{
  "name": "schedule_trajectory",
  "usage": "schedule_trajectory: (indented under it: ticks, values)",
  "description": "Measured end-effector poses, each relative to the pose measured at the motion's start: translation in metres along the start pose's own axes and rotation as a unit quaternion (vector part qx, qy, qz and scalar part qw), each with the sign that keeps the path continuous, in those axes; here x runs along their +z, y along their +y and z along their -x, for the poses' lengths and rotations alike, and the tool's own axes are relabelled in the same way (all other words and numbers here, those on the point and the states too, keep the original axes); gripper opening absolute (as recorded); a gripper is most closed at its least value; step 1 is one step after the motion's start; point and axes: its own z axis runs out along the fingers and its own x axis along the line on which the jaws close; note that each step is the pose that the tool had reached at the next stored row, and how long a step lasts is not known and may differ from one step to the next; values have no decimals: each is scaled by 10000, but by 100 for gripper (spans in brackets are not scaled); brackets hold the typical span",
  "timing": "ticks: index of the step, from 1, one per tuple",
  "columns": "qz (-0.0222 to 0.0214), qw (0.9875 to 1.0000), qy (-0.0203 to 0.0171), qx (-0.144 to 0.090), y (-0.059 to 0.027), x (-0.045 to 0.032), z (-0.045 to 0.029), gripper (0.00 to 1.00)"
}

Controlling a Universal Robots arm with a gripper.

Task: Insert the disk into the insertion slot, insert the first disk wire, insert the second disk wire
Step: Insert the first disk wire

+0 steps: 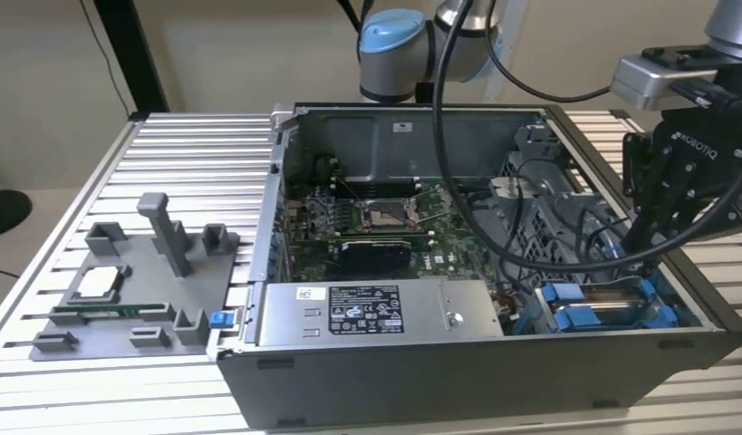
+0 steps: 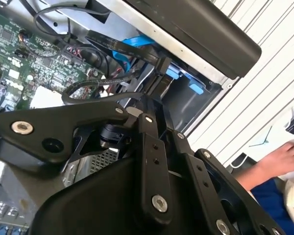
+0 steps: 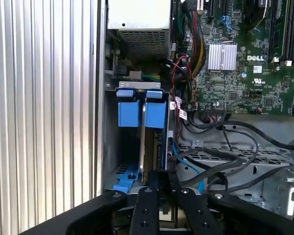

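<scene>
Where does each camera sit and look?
Exterior view: off the arm, looking down into the open computer case; gripper at the exterior view's right.
First wrist view: on the arm, looking past the gripper into the insertion slot.
Second wrist view: on the arm, facing the motherboard past the gripper.
Shared: both wrist views show the gripper and blue clips.

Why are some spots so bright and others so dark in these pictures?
First wrist view: the ribbed table glares pale while the insertion slot lies in shadow. Second wrist view: the table is washed out by bright light. Exterior view: even light, with the computer case dimmer inside.
</scene>
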Motion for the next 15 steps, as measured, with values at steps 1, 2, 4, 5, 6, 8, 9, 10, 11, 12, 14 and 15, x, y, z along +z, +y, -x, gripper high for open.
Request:
schedule_trajectory:
  ticks: [1, 2, 4, 5, 6, 8, 9, 10, 11, 12, 14, 15]
  values:
    - [16, 10000, 0, -1, -4, 4, -16, 0]
    - [36, 10000, 0, -3, -9, 9, -35, 0]
    - [87, 10000, -2, -7, -14, 24, -61, 0]
    - [116, 9999, -5, -7, -14, 28, -62, 0]
    - [148, 9999, -11, -5, -14, 29, -63, 0]
    - [203, 9998, -55, -2, -14, 31, -62, 0]
    - [218, 9997, -92, 0, -13, 31, -63, 0]
    - [226, 9997, -137, 3, -13, 31, -63, 0]
    - [229, 9996, -193, 7, -13, 32, -63, 0]
    - [229, 9994, -255, 10, -13, 33, -63, 0]
    - [229, 9990, -376, 17, -14, 36, -63, 0]
    - [230, 9989, -415, 21, -15, 39, -65, 0]
